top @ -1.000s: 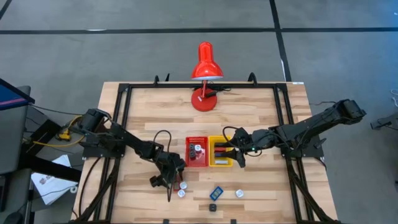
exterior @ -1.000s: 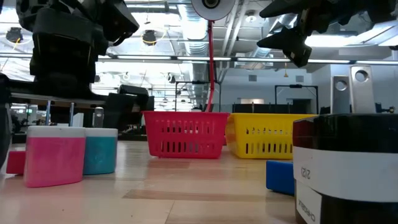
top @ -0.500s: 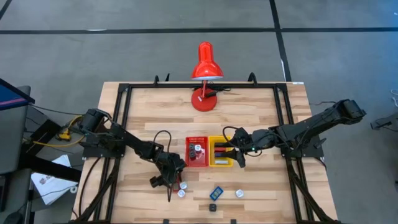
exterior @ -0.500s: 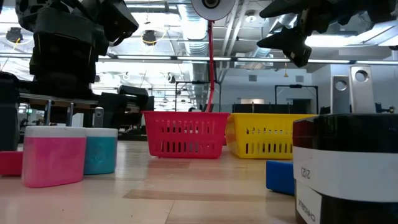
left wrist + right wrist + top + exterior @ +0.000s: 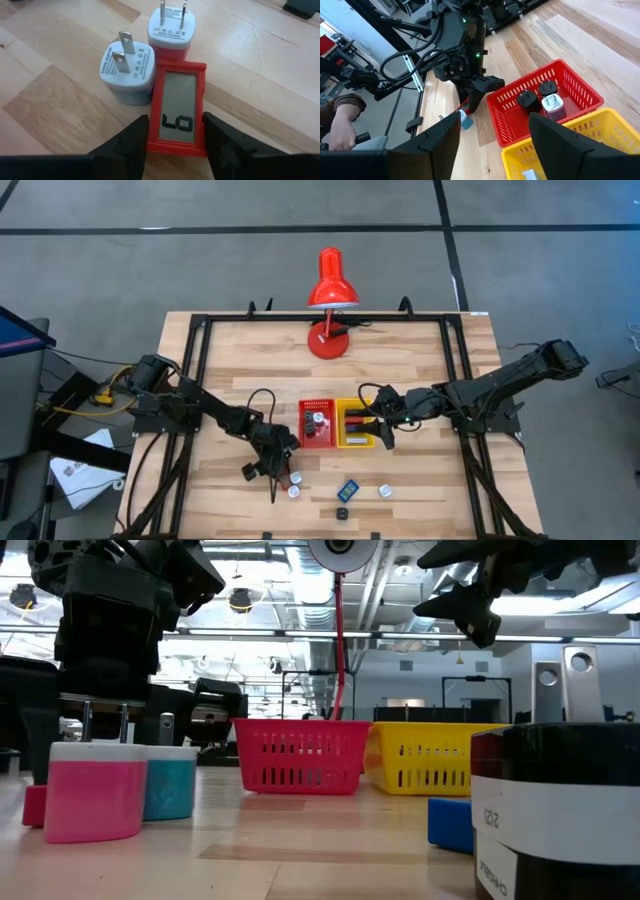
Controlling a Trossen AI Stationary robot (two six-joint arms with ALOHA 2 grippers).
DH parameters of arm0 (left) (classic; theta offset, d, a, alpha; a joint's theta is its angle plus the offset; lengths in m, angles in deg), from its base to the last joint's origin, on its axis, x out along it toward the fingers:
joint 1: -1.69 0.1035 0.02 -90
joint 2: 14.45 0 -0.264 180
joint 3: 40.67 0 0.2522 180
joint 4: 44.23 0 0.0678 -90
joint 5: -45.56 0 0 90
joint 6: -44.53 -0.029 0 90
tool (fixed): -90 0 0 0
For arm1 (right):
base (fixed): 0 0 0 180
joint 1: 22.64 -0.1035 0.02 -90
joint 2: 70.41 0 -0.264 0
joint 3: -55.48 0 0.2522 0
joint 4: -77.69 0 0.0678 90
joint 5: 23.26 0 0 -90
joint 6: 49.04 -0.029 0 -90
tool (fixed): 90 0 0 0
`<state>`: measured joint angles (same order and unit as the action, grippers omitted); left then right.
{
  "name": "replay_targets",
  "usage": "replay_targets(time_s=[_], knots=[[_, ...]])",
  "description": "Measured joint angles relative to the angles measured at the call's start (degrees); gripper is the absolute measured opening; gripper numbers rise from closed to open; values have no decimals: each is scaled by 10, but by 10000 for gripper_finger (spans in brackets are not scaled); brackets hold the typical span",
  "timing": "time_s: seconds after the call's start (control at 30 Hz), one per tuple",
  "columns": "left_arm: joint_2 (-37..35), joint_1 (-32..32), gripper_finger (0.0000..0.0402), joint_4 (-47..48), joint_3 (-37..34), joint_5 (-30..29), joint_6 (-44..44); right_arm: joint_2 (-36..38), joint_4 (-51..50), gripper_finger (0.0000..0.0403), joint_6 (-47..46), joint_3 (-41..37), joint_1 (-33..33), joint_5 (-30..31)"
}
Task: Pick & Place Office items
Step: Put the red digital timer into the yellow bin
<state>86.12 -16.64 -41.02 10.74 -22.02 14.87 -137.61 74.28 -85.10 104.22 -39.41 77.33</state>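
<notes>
The left gripper [image 5: 175, 131] is low over the front part of the wooden table [image 5: 230, 370], just in front of the red basket [image 5: 316, 425]. Between its two dark fingers [image 5: 131, 142] lies a small red device with a grey screen [image 5: 178, 115], flat on the wood. The two fingers stand at the two long edges of its red frame and look to touch it, so the jaws are narrowed around the device; whether they press it firmly cannot be told. The device rests on the table.

Just beyond the device stand two small plug adapters with their metal pins pointing up. The white adapter with blue base [image 5: 127, 72] touches the corner of the red frame, and the white adapter with pink base [image 5: 171, 32] stands at the far short edge of the frame. In the low view the pink one [image 5: 92, 790] and the blue one [image 5: 170, 780] stand side by side under the left arm.

The right gripper [image 5: 492, 145] hangs above the yellow basket [image 5: 353, 427], which is just beside the red basket. Its fingers are partly apart and nothing is between them. In the red basket lie two black adapters [image 5: 527, 100] and a white adapter [image 5: 551, 105].

Farther right on the front of the table lie a blue flat item [image 5: 348, 489], a small white piece [image 5: 384, 491] and a small black piece [image 5: 342, 513], well apart from both grippers.
</notes>
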Motion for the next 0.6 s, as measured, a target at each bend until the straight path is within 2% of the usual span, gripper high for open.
replay_targets(time_s=[0.3, 0.4, 0.5, 0.6], knots=[[-17, 0, 169, 23, -1, -10, 4, 0, 0, 228, -3, 0, 0, 0], [-55, 0, 161, 60, -3, -12, 14, 0, 9, 228, -57, 0, 7, 1], [-103, 0, 156, 76, -1, -41, 19, -3, 10, 228, -105, 1, 12, 2], [-137, 0, 160, 66, -1, -108, 20, -24, 23, 228, -122, 0, 16, 2]])
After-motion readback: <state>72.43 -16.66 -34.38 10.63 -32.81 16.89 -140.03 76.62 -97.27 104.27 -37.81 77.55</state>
